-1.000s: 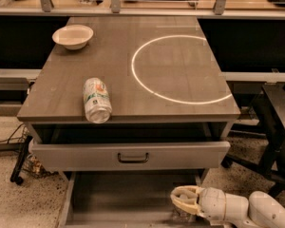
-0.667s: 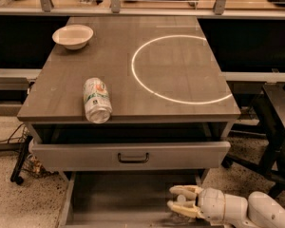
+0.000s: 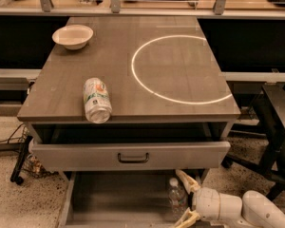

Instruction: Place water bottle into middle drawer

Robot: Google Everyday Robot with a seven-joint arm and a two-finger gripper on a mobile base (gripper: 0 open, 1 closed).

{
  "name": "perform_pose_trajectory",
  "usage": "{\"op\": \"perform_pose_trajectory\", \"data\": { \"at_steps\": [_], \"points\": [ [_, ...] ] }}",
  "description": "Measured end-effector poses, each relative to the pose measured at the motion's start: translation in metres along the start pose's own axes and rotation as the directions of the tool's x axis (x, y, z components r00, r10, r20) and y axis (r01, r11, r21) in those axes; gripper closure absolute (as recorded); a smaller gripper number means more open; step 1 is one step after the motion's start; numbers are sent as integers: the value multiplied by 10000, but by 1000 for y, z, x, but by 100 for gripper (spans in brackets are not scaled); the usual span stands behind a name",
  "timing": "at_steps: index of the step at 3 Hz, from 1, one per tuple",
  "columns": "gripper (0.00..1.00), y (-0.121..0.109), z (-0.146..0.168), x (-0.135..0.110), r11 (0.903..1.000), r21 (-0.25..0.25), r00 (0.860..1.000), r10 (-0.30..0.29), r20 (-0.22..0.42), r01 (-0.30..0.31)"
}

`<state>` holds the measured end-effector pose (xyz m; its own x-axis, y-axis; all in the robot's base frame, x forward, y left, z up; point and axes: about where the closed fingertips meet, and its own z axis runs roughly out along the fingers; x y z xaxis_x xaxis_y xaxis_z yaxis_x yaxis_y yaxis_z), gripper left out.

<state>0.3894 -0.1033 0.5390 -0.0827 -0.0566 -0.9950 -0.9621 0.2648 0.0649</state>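
The water bottle (image 3: 175, 197) is a small clear bottle with a white cap. It stands upright on the floor of the open middle drawer (image 3: 116, 198), near its right side. My gripper (image 3: 179, 199) reaches in from the lower right at drawer level. It is open, with one pale finger (image 3: 186, 180) behind the bottle and the other in front of it, both apart from the bottle.
The drawer above, with a grey front and dark handle (image 3: 133, 157), is slightly pulled out. On the tabletop lie a green-white drink can (image 3: 97, 100) on its side and a white bowl (image 3: 72, 36). A dark chair (image 3: 275, 122) stands at the right.
My gripper was shut on the water bottle in the drawer and has opened wide. The bottle now stands free between the fingers.
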Motion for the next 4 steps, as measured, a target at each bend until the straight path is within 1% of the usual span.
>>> {"op": "perform_pose_trajectory", "data": {
  "at_steps": [1,2,3,4],
  "points": [
    [0,4,-9,1,9999,104,9998,36,-191,-34],
    [0,7,-27,3,9993,367,9989,74,-473,-57],
    [0,8,-70,-6,9929,1178,9956,-47,-934,158],
    [0,3,-112,-27,9777,1995,9907,-393,-1304,650]
  ]
}}
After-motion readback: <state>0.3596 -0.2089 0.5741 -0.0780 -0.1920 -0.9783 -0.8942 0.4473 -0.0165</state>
